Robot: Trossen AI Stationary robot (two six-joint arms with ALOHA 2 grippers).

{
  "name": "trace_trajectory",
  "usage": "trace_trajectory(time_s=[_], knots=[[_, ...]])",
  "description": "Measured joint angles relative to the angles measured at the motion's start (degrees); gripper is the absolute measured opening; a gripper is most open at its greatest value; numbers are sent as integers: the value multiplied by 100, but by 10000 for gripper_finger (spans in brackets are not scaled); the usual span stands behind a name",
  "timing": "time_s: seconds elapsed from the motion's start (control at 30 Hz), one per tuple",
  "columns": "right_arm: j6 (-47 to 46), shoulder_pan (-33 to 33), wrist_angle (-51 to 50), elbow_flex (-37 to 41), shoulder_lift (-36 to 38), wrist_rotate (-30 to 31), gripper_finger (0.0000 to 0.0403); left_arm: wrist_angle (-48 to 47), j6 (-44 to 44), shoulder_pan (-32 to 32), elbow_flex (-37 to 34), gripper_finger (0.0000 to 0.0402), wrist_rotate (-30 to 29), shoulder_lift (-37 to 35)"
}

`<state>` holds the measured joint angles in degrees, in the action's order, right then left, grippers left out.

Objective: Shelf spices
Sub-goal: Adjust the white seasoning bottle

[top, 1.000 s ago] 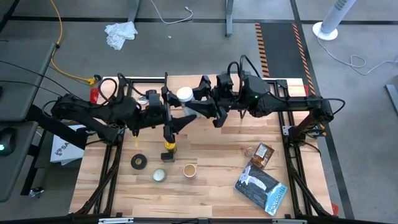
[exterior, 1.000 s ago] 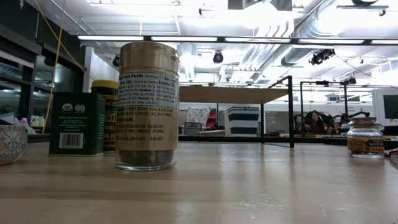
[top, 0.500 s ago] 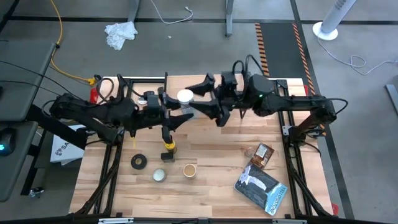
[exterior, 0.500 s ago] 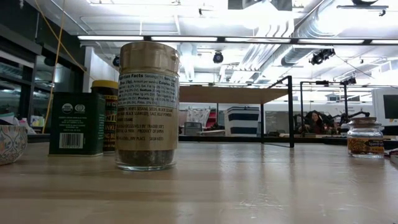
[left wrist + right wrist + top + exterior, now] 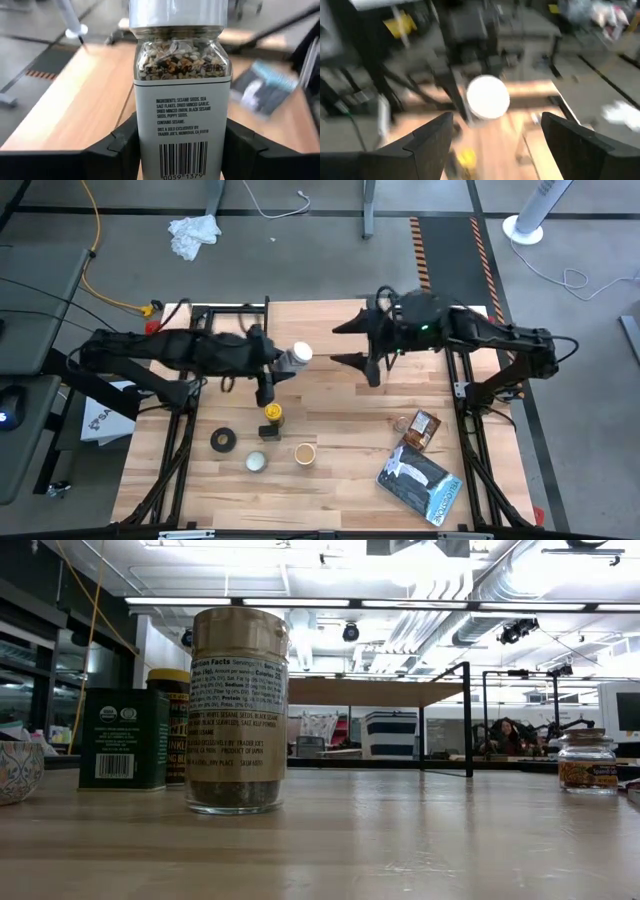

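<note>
Bottle (image 5: 180, 100) sits clamped in left gripper (image 5: 180, 145); right gripper (image 5: 352, 345) gapes.

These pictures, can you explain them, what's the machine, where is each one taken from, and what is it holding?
Two dark robot arms work at a wooden table. One picture looks straight down, one sits at tabletop level, and one camera rides on each wrist. The left claw is shut on a white-capped bottle of seasoning. The right claw is open, empty, facing it. Below lie a yellow-lidded jar, a black tape roll and a blue packet. The low view shows a tan-lidded jar up close.
</note>
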<state>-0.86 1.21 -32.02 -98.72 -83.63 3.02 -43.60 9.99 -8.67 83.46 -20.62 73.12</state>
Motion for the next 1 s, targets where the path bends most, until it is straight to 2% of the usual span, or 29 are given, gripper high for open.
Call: trace_trajectory(time_s=[0.1,0.23,0.4,0.67,1.0], knots=[[362,110,-337,0,-176,375,300,-382,-328,159,383,189,309,489],[724,190,-639,-11,-348,470,300,-940,-793,247,904,189,788,1152],[738,300,-952,0,-556,383,300,-1176,-1241,239,1305,189,844,1582],[728,571,-1132,-11,-606,265,300,-1026,-1486,266,1375,189,791,1641],[636,719,-1118,-7,-717,612,300,-828,-1464,265,1377,189,881,1631]])
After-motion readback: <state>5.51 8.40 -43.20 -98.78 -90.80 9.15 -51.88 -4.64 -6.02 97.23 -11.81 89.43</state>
